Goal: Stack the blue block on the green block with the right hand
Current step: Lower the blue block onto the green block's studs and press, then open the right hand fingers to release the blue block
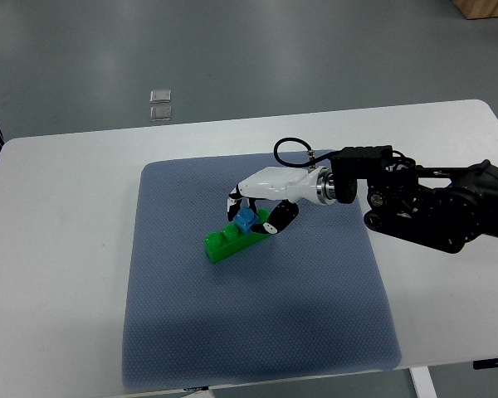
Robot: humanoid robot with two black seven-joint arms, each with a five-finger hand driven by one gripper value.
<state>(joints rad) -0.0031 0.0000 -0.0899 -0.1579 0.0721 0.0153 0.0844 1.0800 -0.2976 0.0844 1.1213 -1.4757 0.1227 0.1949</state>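
Lab, white table (448, 124), grey floor (232, 50)

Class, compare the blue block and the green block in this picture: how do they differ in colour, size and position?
Colour: the blue block is light blue, the green block bright green.
Size: the blue block is small and compact, the green block clearly longer.
Position: the green block lies on the grey mat, while the blue block sits on top of it, between the fingers of the right hand.
Both are studded toy bricks.
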